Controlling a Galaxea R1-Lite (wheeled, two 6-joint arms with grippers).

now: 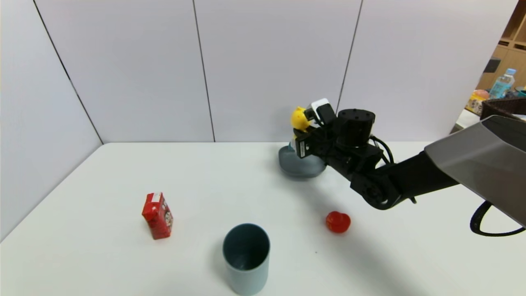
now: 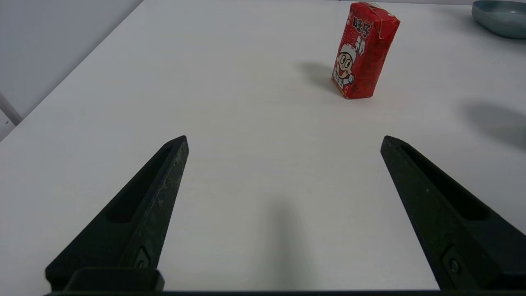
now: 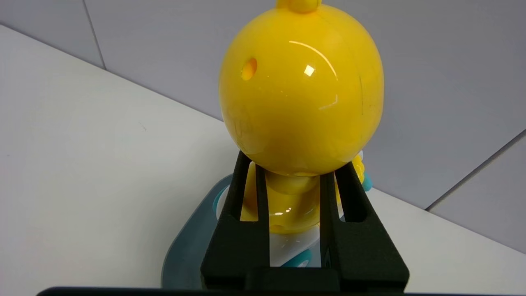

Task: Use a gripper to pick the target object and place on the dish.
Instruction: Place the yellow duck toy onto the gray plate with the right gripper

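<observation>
- Your right claw (image 3: 294, 172) grips the yellow toy's (image 3: 302, 94) neck, over the dish (image 3: 187, 242).
- Lower gently; release once its wheels seat.
- Left claw (image 2: 284, 142) idles open, near the worktop's (image 2: 246, 102) carton (image 2: 365, 53).

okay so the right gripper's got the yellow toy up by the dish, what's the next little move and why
Probably ease the right gripper down a touch, then open it: its fingers are closed around the neck of the yellow toy, and the right wrist view shows the toy's wheeled base over the dish.
</observation>
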